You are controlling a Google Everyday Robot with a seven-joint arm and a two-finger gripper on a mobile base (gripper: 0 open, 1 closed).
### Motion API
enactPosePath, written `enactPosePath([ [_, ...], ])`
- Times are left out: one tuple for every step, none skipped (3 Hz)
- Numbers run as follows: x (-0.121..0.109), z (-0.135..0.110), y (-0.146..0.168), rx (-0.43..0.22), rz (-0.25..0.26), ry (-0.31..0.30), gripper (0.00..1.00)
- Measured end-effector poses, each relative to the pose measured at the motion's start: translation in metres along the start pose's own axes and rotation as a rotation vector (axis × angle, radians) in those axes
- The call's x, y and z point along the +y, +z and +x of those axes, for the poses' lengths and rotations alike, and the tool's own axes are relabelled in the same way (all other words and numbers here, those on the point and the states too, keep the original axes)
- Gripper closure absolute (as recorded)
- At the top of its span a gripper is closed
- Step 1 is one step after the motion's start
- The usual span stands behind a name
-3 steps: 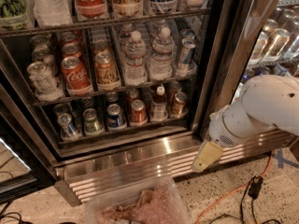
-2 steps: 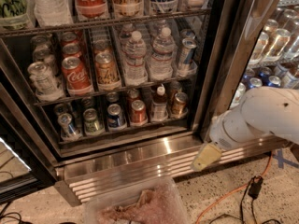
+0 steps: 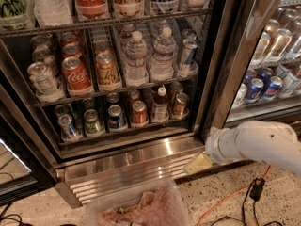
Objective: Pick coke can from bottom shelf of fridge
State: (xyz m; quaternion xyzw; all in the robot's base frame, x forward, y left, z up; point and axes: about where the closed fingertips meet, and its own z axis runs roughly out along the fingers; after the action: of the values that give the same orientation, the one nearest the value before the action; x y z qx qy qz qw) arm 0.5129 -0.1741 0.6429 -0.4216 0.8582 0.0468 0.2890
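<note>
Since the earlier frame, the white arm point(image 3: 256, 145) has dropped lower at the right of the view. The pincer point(image 3: 197, 164) at its end has eased slightly down and to the left, and the cans have not shifted. The pincer now sits low, outside the cabinet, in front of the right end of the fridge's point(image 3: 220, 65) ribbed steel base point(image 3: 127, 166). Whether it is open or closed cannot be told; nothing is seen in its hold. The coke can point(image 3: 138, 112) stands upright on the bottom shelf point(image 3: 123, 132), between a blue can point(image 3: 116, 117) on its left and a white-capped bottle point(image 3: 161, 103) on its right. A bronze can point(image 3: 180, 104) stands beyond the bottle. The coke can lies up and to the left of the pincer, well apart and untouched.
</note>
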Motion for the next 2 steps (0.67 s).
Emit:
enactPosePath([
  [0.018, 0.003, 0.026, -0.058, 0.036, 0.056, 0.00],
  [0.008, -0.011, 0.025, -0.115, 0.080, 0.071, 0.00],
])
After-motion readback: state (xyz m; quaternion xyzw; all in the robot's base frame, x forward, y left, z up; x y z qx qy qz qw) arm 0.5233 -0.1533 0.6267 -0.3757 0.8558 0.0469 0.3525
